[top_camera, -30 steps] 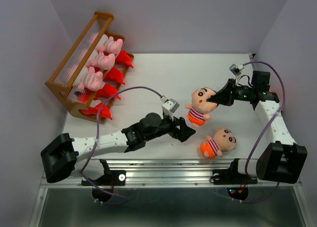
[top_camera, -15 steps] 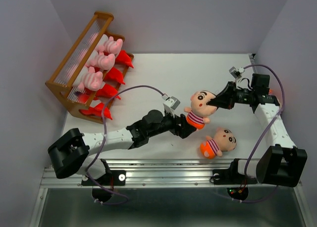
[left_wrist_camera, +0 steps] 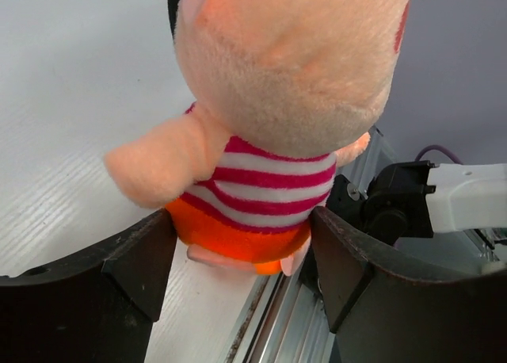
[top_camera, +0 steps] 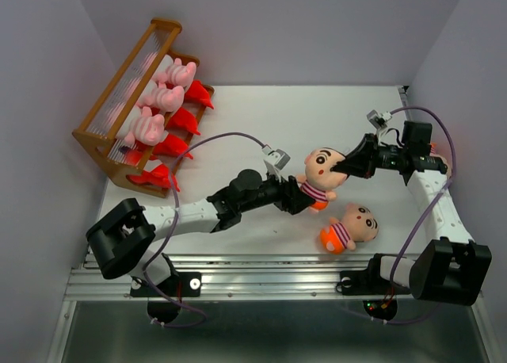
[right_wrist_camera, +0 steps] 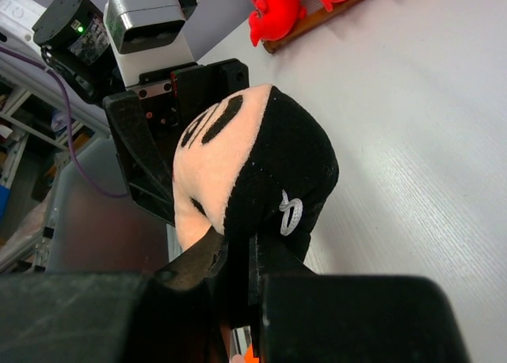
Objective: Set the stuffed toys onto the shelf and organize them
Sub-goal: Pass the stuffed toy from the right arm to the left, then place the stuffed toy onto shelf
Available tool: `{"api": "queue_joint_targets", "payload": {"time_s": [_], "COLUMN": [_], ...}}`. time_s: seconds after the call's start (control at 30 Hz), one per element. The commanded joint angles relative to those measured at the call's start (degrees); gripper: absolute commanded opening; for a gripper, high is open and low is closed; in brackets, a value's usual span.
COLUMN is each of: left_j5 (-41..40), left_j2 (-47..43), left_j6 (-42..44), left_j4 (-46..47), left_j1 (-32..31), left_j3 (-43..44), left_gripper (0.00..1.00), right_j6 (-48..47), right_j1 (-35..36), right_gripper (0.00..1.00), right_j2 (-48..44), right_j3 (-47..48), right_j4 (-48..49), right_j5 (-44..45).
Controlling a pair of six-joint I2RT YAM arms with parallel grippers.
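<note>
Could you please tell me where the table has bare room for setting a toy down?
Bare: the far table between the shelf and the right arm, and a narrower strip between the lying boy doll and that arm. Crowded: the middle, where the left claw and right claw meet at the held boy doll.

Left wrist view crops the head of the boy doll (left_wrist_camera: 261, 196) at the top edge, face unseen. Right hand (right_wrist_camera: 238, 256) fingertips sit buried in its black hair, body hidden.

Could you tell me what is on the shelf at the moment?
Three pigs sit in a row on the shelf, four monsters on the tier below, their tops covered by the pigs.
</note>
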Motion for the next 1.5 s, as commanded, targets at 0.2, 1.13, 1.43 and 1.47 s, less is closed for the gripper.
{"api": "queue_joint_targets", "payload": {"time_s": [0.2, 1.13, 1.43, 1.47], "left_j5": [6.41, -42.53, -52.12, -52.91], "left_j2": [3.94, -8.12, 4.98, 6.12], "left_j6": [-0.51, -1.28, -9.02, -9.64], "left_j4": [5.7, -31.38, -34.38, -34.38], "left_j1": [0.3, 14.78, 26.21, 26.23], "left_j3": [5.94, 26.84, 47.23, 48.9], "left_gripper": [0.21, 0.0, 0.0, 0.0], "right_j6": [-0.72, 11.06, 11.06, 11.06], "right_j1": [-0.06, -0.58, -0.58, -0.58], "right_gripper": [0.05, 1.0, 1.0, 1.0], "right_j2": [-0.59, -8.24, -8.85, -8.94], "right_j3": [-0.68, -8.68, -9.03, -9.03], "right_j4": [1.96, 15.67, 15.67, 15.67], "right_j5": [-6.39, 44.41, 45.11, 45.38]}}
